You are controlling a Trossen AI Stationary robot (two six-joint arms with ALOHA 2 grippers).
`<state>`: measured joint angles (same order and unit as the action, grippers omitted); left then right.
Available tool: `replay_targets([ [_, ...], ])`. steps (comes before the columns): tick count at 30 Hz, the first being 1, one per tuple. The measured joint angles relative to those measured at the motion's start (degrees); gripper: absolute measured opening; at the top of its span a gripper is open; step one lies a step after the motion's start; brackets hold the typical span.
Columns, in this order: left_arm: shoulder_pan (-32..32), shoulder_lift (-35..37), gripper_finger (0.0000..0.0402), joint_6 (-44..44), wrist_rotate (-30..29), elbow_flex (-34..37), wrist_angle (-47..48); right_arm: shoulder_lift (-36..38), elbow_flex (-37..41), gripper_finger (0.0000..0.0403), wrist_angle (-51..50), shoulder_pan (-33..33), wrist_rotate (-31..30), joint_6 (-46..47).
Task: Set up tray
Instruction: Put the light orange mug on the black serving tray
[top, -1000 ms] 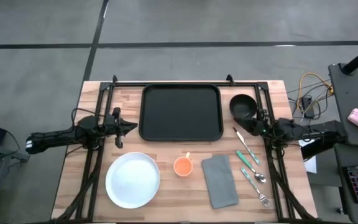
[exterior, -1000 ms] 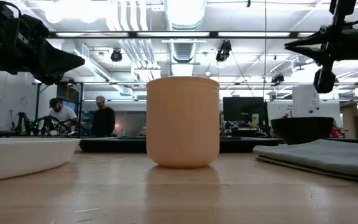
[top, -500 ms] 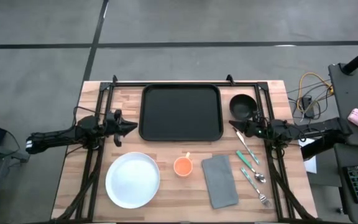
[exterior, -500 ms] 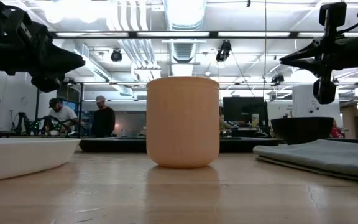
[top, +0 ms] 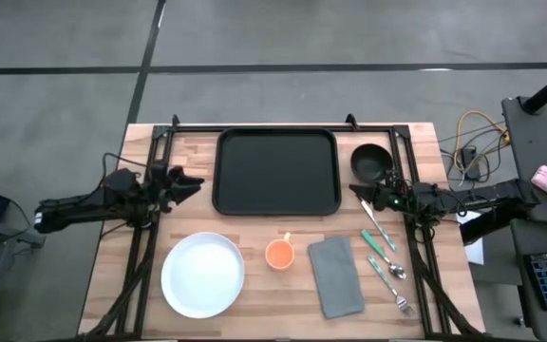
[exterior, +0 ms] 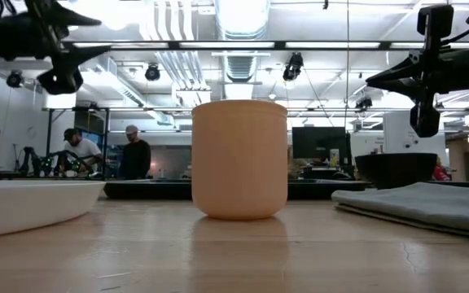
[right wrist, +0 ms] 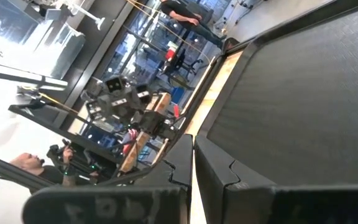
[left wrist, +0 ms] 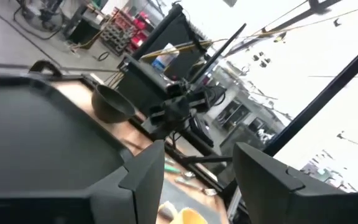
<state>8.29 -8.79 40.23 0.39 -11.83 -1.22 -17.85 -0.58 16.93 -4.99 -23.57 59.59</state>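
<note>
The black tray (top: 276, 173) lies flat on the wooden table, far of centre. It also shows in the left wrist view (left wrist: 36, 143) and the right wrist view (right wrist: 303, 93). My left gripper (top: 198, 180) hovers open just off the tray's left rim, raised above the table (exterior: 104, 37), with nothing between its fingers (left wrist: 199, 149). My right gripper (top: 354, 188) is shut and hovers off the tray's right rim, near the black bowl (top: 370, 161). Its fingers meet in the right wrist view (right wrist: 193, 142), holding nothing.
On the near half of the table a white plate (top: 202, 275), an orange cup (top: 279, 254) and a folded grey napkin (top: 335, 275) rest. Cutlery (top: 385, 249) lies to the right of the napkin. Black frame rails run along both table sides. People stand far behind.
My left gripper has opened, risen and drawn back a little toward the table's left and far edges. My right gripper, still shut, first moved from beside the bowl toward the tray's right rim, then held still.
</note>
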Motion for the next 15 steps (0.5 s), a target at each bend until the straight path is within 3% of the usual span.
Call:
replay_targets([
  [6, 0.0, -8.6, 0.0171, -0.9, 1.3, -8.0, 4.6, 0.0, 0.0, 0.0009, 0.0, 0.0, 0.0, -0.2],
  [15, 0.0, -26.2, 0.0171, -8.7, 9.1, -19.1, 5.5, 0.0, 0.0, 0.0009, -0.2, 0.0, 0.1, -5.0],
])
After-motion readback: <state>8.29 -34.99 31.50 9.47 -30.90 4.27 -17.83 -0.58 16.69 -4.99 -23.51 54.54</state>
